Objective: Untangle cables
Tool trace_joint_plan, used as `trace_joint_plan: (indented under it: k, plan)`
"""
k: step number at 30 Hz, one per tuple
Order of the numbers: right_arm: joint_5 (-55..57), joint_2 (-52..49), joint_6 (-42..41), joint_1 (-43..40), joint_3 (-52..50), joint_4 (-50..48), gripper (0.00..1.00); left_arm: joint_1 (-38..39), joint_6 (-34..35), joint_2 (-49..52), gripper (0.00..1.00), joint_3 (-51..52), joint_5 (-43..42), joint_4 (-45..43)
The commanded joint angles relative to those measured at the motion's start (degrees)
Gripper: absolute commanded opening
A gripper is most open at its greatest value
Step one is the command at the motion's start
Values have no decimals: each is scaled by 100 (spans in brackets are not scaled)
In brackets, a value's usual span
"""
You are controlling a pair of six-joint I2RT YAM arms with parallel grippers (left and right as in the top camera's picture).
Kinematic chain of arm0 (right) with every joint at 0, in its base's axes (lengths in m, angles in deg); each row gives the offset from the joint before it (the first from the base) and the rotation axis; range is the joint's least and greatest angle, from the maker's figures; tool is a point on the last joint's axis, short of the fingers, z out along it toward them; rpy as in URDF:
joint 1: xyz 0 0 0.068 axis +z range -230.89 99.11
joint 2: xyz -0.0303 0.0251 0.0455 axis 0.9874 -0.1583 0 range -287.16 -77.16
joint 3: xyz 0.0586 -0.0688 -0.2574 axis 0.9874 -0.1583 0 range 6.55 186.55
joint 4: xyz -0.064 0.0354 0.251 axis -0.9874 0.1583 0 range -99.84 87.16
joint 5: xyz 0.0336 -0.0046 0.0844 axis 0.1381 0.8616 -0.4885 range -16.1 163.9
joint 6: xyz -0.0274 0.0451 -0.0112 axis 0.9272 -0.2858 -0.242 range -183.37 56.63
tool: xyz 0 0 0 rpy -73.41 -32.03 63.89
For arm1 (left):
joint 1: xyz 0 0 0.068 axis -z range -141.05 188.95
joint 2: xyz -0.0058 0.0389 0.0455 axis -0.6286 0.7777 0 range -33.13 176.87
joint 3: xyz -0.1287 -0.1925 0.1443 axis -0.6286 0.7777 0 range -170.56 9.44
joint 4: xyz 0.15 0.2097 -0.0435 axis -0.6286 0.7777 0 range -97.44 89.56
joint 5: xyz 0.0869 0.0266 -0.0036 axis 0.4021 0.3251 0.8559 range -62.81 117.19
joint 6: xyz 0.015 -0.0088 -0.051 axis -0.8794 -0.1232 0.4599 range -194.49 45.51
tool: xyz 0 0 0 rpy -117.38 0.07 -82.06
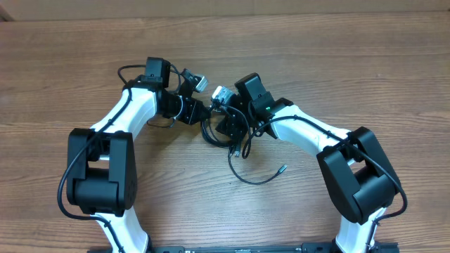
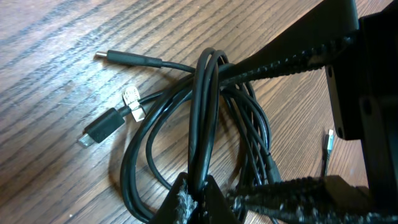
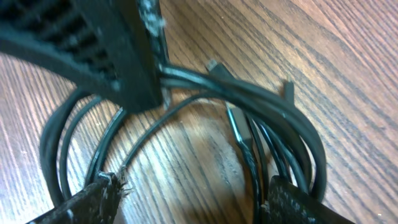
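Wooden table (image 1: pixel 70 63): both arms work over its middle.

Left arm (image 1: pixel 126 112): elbow raised, forearm angled inward and away from the base, wrist turned toward the centre. Right arm (image 1: pixel 316 133): same pose mirrored, reaching in from the opposite side. The two wrists almost meet.

Left gripper (image 2: pixel 194 198): jaws clenched on the cables (image 2: pixel 202 112), pinching several strands of the coil together where they cross its fingers.

Right gripper (image 3: pixel 193 190): jaws released and standing wide. One finger (image 3: pixel 102 193) sits on each side of the bundle and strands pass between them; no grip is seen. From the right wrist, a finger of the left gripper crosses the upper part of the view and presses onto the same strands.

Cables: one tangled black coil lying on the table between the two grippers, at the centre. One strand (image 1: pixel 246 169) trails loose toward the robot's base.

Small items: a slim plug (image 2: pixel 115 56) lies flat beyond the coil. A thicker black plug (image 2: pixel 99 130) lies beside a pale tie (image 2: pixel 132 102) on a strand. The trailing strand ends in a small tip (image 1: pixel 283 167).
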Motion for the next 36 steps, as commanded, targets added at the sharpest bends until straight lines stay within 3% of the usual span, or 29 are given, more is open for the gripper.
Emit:
trace_joint_plan:
  k: [1,5,9,17,29,36]
  plan:
    - [254,-74,192,-22,7,-74,72,-57,-153,48,4,-125,-293,28]
    - [358,-210,190,-22,7,-236,65,-57,-153,48,4,-125,-337,26]
    - [361,-227,190,-22,7,-409,42,-57,-151,48,4,-125,-337,26]
    - [361,-227,192,-22,7,-592,30,-57,-151,48,4,-125,-337,24]
    - [367,-227,153,149,7,-164,31,-57,-151,48,4,-125,-337,15]
    - [758,-227,168,168,4,-435,46,-57,-151,48,4,-125,-334,9]
